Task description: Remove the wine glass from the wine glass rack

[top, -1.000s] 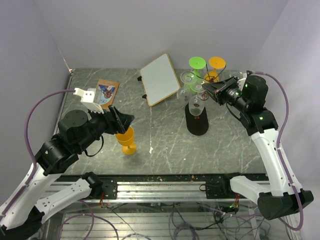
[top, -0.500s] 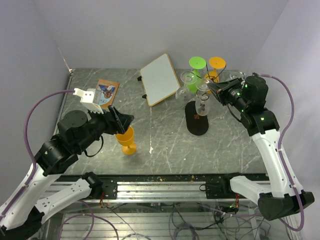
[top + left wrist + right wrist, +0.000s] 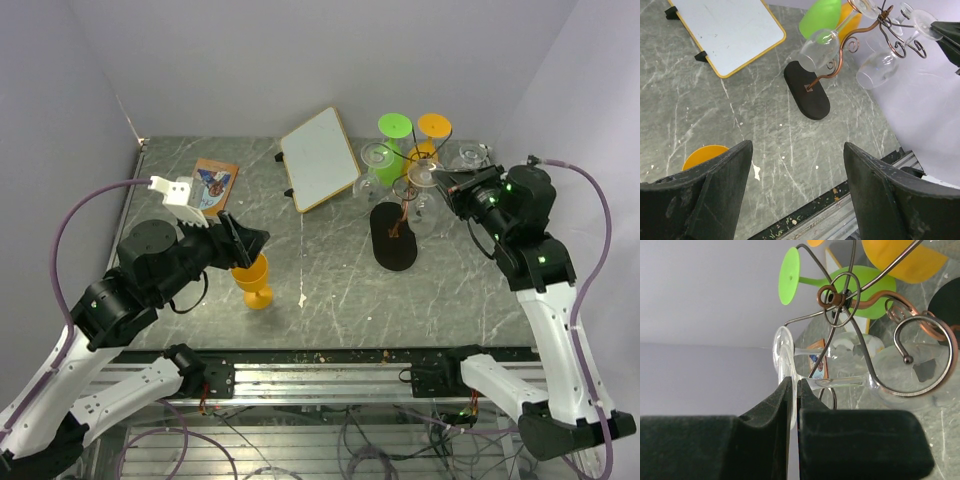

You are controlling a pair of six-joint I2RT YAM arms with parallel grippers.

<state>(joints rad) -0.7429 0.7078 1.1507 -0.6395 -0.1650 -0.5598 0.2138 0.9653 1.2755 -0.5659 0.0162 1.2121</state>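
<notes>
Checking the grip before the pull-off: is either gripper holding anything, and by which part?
The right gripper is pinched on a clear wine glass by the rim of its foot. The left gripper is open and holds nothing.

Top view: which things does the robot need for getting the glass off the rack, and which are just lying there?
Needed: wine glass rack, clear wine glass, right gripper pinching its foot.
Lying about: whiteboard, orange cup, picture card, open left gripper.
</notes>
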